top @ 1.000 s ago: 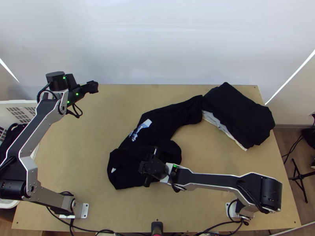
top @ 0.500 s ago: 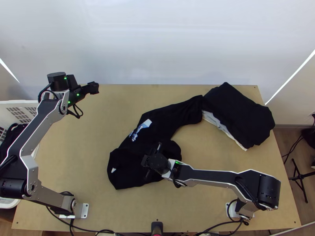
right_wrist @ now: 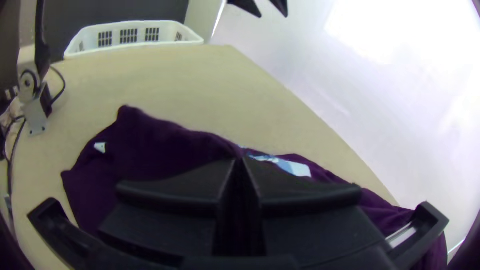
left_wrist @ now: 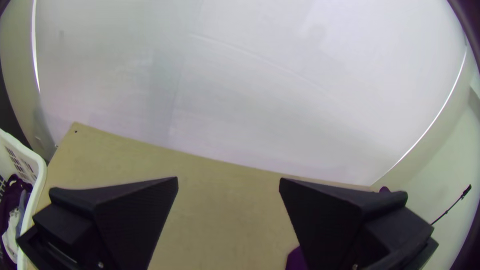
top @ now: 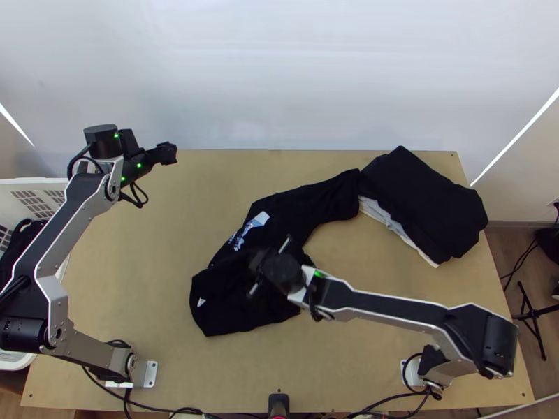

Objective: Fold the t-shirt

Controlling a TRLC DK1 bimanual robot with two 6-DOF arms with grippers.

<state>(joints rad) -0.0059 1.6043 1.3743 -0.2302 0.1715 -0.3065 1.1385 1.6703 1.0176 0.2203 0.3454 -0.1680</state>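
The black t-shirt (top: 237, 293) lies crumpled and partly doubled over mid-table in the top view, its blue-white print facing up and one part stretching toward the back right. Over its near part is my right gripper (top: 268, 271). The right wrist view has the right gripper (right_wrist: 240, 162) shut on the dark t-shirt (right_wrist: 150, 145), cloth showing below the meeting fingertips; which part it holds is unclear. My left gripper (top: 168, 153) is above the table's far left edge, away from the cloth. In the left wrist view, the left gripper (left_wrist: 228, 182) stands open, nothing between its fingers.
A pile of folded dark clothes (top: 426, 202), with a pale layer beneath, lies at the table's back right, touching the t-shirt's far end. A white basket (top: 31, 183) holding clothes stands off the left edge. Bare tabletop (top: 175, 230) lies left of the shirt.
My right gripper has shifted a little up the picture, and the shirt's right-hand bulge has drawn in to the left beneath it. The left arm has hardly moved.
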